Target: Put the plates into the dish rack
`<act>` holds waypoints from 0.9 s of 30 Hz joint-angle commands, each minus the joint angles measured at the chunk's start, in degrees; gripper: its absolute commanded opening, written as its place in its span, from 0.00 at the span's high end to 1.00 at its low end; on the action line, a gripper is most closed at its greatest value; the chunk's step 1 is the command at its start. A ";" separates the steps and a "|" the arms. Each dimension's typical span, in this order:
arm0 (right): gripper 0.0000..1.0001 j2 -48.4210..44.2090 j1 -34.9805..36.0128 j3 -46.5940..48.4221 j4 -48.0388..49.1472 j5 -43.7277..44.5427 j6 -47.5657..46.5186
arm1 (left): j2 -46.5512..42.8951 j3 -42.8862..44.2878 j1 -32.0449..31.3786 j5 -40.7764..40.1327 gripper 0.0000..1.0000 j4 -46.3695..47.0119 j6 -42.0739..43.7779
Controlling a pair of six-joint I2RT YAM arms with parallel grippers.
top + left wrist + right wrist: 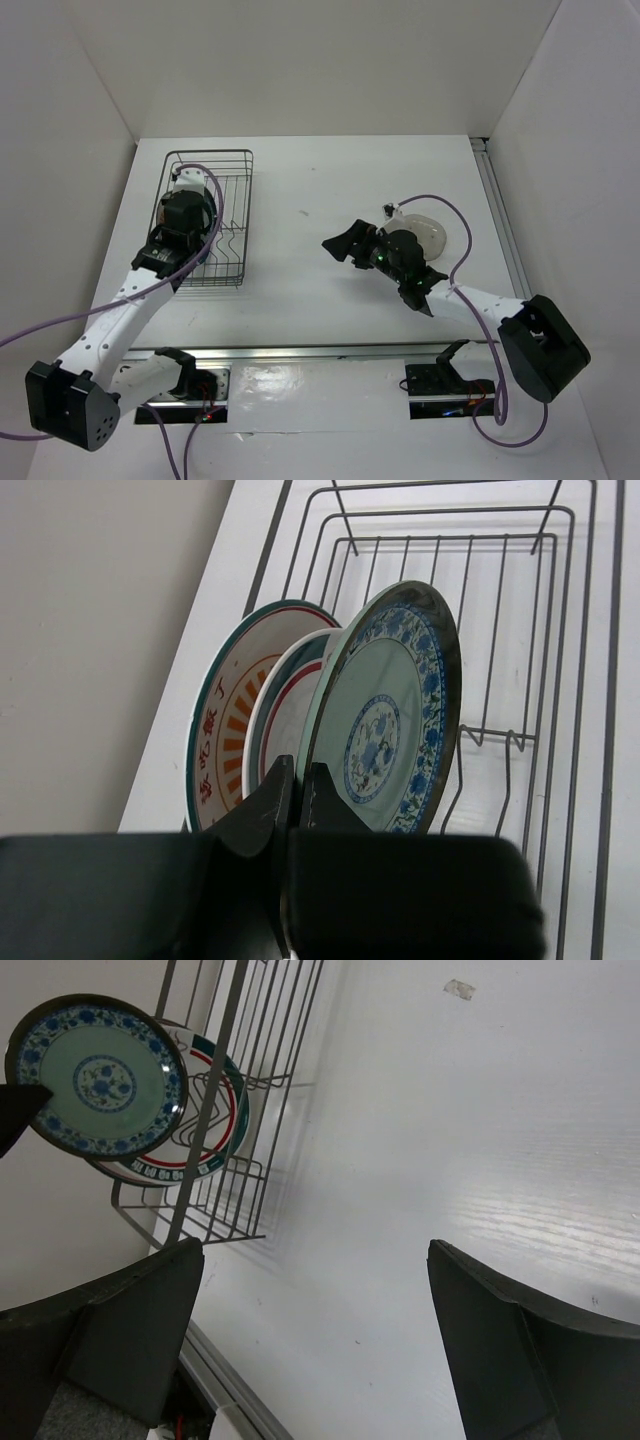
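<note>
Three plates stand on edge in the dark wire dish rack (pixel 560 630): the orange sunburst plate (pixel 225 730) on the left, the white plate with red-and-blue rings (pixel 285 705) in the middle, and the teal patterned plate (pixel 385 720) on the right. My left gripper (pixel 297 780) is shut on the teal plate's lower rim. In the top view it (pixel 185 215) hangs over the rack (pixel 240 160) and hides most of the plates. My right gripper (pixel 338 245) is open and empty above the table (pixel 315 1250). Its view shows the teal plate (pixel 95 1075) in the rack (pixel 215 1130).
White walls close in the table on the left, back and right. A metal rail (pixel 500 210) runs along the table's right edge, another along the front (pixel 330 350). A pale round plate lies on the table behind the right wrist.
</note>
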 commanded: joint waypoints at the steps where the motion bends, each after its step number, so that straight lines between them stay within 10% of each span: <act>1: 0.00 -1.42 -0.58 -0.38 2.26 -1.22 -0.45 | 0.67 3.00 0.12 -3.77 1.00 1.53 -2.20; 27: 0.00 -3.00 -2.77 -4.07 3.93 -2.28 0.70 | 11.82 5.72 0.12 6.86 0.89 -2.15 -3.87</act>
